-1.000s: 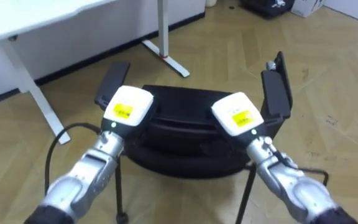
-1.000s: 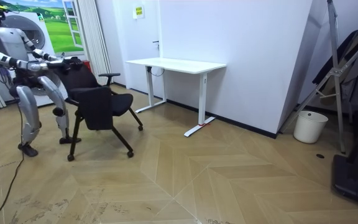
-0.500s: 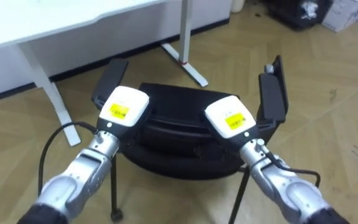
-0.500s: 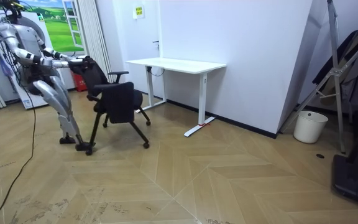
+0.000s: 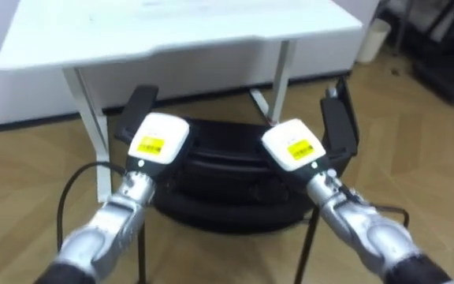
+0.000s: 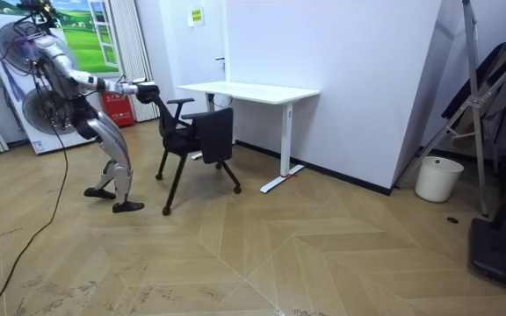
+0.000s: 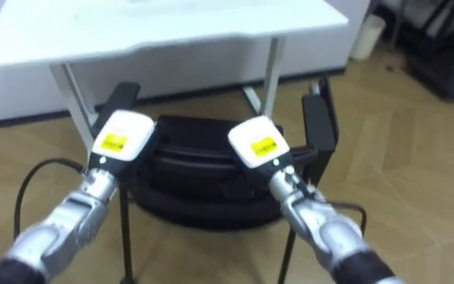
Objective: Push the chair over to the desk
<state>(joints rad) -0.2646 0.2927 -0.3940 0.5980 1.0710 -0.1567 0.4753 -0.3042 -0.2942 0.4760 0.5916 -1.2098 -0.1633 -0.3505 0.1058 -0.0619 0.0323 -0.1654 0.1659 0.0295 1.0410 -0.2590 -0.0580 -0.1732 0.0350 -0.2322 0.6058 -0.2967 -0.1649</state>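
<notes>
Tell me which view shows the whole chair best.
The room view: the chair stands whole there, legs and all, by the white desk. The eye views look down on its seat and armrests, past the left hand and right hand.

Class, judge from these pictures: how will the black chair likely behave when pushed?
The chair looks slim-framed, so it probably moves easily over the smooth wood floor. The left robot hand and right robot hand sit high on its back, so it might tip if a leg catches.
</notes>
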